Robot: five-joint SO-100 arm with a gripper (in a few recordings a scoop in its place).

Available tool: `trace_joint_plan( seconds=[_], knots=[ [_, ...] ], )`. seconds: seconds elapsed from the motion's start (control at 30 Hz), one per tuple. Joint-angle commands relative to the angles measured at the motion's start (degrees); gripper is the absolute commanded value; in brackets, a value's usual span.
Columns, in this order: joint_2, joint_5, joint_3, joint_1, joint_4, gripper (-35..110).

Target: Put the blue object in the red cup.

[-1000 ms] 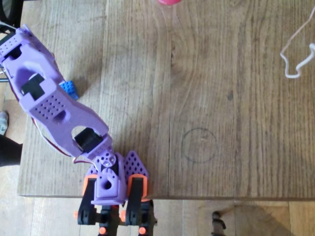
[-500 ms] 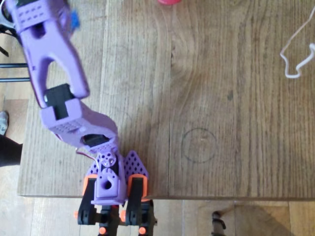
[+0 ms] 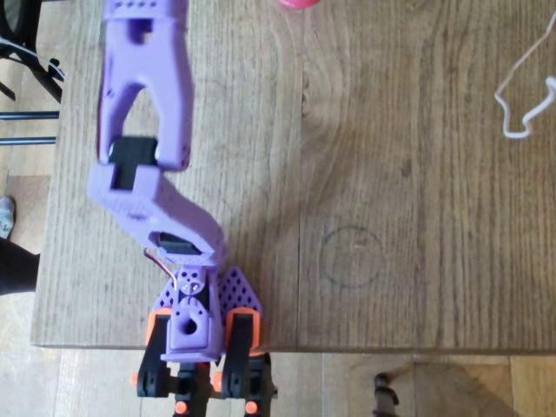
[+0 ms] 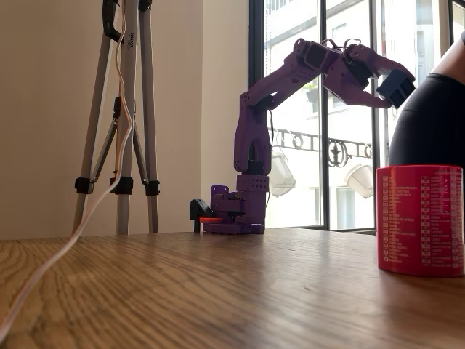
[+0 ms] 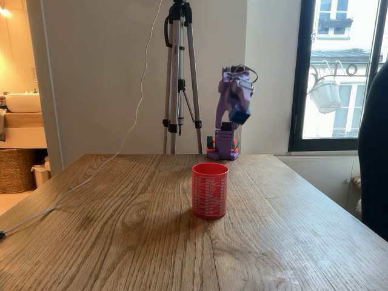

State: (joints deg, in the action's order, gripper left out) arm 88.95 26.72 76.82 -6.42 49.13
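End effector aloft gripping blue object

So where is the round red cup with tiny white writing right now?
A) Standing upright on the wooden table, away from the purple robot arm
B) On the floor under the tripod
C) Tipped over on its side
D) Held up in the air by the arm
A: the round red cup stands upright on the wooden table, well in front of the purple robot arm, which is raised above the table's far end.
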Motion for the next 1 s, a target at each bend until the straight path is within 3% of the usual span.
trace_joint_plan(
  seconds=[0.0, 0.33, 0.73, 0.83, 0.97],
  knots=[
    [-4.7, 5.5, -4.8, -2.5, -12.5, 0],
    [-11.9, 10.4, -4.7, -5.3, -24.5, 0],
    [-13.0, 10.4, -2.5, -6.2, -30.0, 0],
    [-12.3, 10.5, -2.5, -6.5, -27.8, 24],
    [-11.5, 10.5, -2.5, -7.0, -22.7, 39]
  ],
)
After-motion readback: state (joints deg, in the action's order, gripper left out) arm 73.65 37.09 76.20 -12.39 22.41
